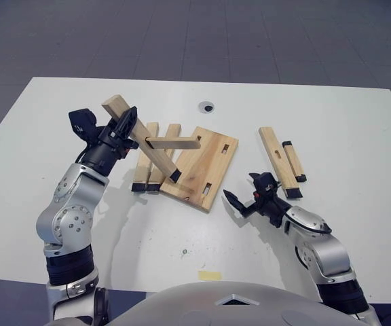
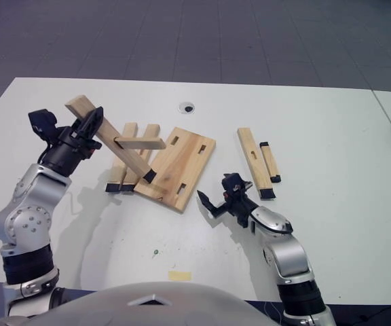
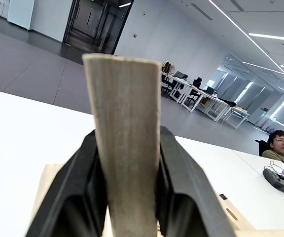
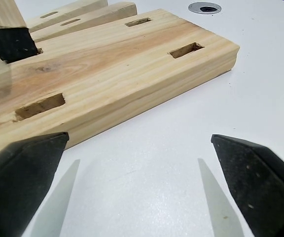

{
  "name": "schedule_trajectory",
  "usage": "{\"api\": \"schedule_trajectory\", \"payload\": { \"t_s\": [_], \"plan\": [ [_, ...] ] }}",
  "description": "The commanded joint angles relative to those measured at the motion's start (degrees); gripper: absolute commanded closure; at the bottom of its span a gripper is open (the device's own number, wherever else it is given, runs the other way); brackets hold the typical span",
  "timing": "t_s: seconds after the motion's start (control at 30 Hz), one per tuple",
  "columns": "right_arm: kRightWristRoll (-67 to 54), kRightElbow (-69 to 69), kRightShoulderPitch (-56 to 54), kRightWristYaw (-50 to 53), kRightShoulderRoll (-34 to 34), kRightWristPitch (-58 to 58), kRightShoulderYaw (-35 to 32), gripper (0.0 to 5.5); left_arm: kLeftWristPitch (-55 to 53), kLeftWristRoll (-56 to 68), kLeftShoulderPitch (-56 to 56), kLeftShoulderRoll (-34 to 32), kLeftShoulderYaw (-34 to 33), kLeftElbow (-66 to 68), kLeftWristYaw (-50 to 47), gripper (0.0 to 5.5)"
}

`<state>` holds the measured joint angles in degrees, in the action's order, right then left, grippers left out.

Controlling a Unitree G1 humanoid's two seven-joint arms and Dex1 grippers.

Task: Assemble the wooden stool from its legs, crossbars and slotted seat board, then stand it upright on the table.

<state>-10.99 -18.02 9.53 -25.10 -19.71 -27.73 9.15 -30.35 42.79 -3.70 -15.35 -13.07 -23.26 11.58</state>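
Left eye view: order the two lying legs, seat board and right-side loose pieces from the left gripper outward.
1. two lying legs, just right of the left gripper.
2. seat board, mid-table.
3. loose pieces, far right side.

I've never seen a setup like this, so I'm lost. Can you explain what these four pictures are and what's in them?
It's a humanoid robot with two arms, each ending in a two-finger gripper. The two wide pictures come from cameras in its head, looking down over a white table; the two close-ups come from its wrists. On the table lie a slotted seat board, two loose legs beside it, and two more wooden pieces farther right. The left gripper is clamped on a leg with a crossbar sticking out, its black-capped end touching the board. The right gripper is open and empty, near the board's edge.
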Motion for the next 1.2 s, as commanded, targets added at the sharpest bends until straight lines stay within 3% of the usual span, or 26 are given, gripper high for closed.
{"api": "schedule_trajectory", "payload": {
  "t_s": [0.03,0.37,0.67,0.9,1.17,1.2],
  "plan": [
    [0.5,-0.9,-0.3,0.1,-0.1,0.1,0.1,0.1,1.9,-7.7,6.1,-1.5,6.0,-0.6,2.1,4.46],
    [1.6,-1.1,0.1,1.3,0.3,0.8,0.5,0.1,4.3,-14.0,21.2,-5.2,13.1,-5.1,5.6,4.46],
    [2.4,-1.1,0.4,2.3,1.3,1.4,1.5,0.1,-3.4,-17.9,13.3,-13.8,17.5,-2.2,6.8,4.46],
    [3.0,-0.3,0.1,2.8,1.8,2.2,1.6,0.1,-6.8,-5.7,2.3,-6.0,14.1,-1.6,3.1,4.46],
    [3.6,-0.1,0.1,3.2,2.5,2.8,2.0,0.1,-7.5,-7.5,1.2,-2.1,16.3,-3.8,0.0,4.46],
    [3.6,0.0,0.2,3.2,2.6,2.9,2.1,0.1,-7.2,-8.5,0.8,-2.6,16.7,-4.0,0.1,4.1]
  ]
}}
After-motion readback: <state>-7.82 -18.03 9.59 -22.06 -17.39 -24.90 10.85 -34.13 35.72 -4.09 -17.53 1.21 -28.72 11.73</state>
